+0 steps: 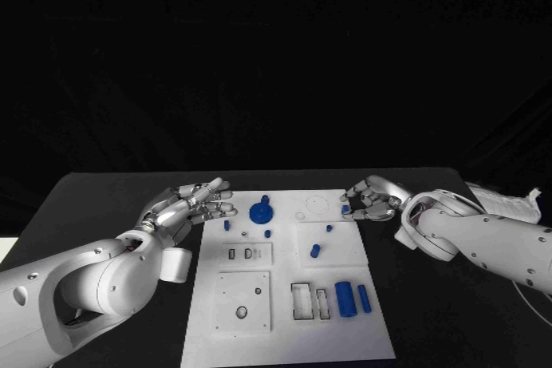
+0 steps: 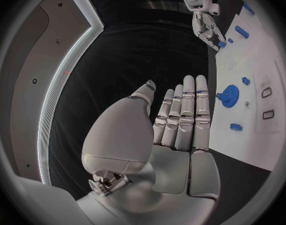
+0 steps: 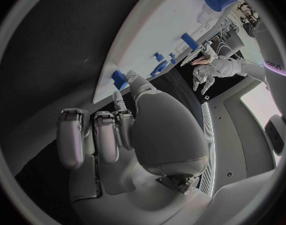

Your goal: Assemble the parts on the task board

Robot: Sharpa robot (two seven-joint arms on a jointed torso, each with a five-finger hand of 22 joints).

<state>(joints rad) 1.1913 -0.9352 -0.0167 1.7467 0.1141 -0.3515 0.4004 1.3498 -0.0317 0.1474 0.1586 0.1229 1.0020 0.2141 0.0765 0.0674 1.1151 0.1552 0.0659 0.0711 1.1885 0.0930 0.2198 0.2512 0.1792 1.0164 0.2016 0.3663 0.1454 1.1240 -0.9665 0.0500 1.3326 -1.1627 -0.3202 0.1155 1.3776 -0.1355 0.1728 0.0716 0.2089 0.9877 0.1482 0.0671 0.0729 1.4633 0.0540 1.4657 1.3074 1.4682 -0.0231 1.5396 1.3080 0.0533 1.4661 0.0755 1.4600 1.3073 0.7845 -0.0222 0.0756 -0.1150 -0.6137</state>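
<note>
White rectangular task board (image 1: 288, 304) lying mid black surface (image 1: 115, 200). Blue toothed gear (image 1: 261, 214) near board's far edge, two blue cylinders (image 1: 344, 294) toward its near right. Left robot hand (image 1: 193, 203) spread, empty, beside board's far-left corner. Right robot hand (image 1: 370, 200) at far-right corner, fingers around small blue peg (image 1: 345, 210).

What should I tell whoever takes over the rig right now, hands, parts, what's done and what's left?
Left hand: open, fingers straight, holding nothing, at the board's far left corner.
Right hand: at the far right corner, fingertips on a small blue part at the board's edge; whether it grips it cannot be told.
Parts: gear on the board's far half, a few small pegs near it; two cylinders lie in the near right area.
Done: cannot tell what is seated.
Left: several slots look unfilled; loose parts need placing.
</note>
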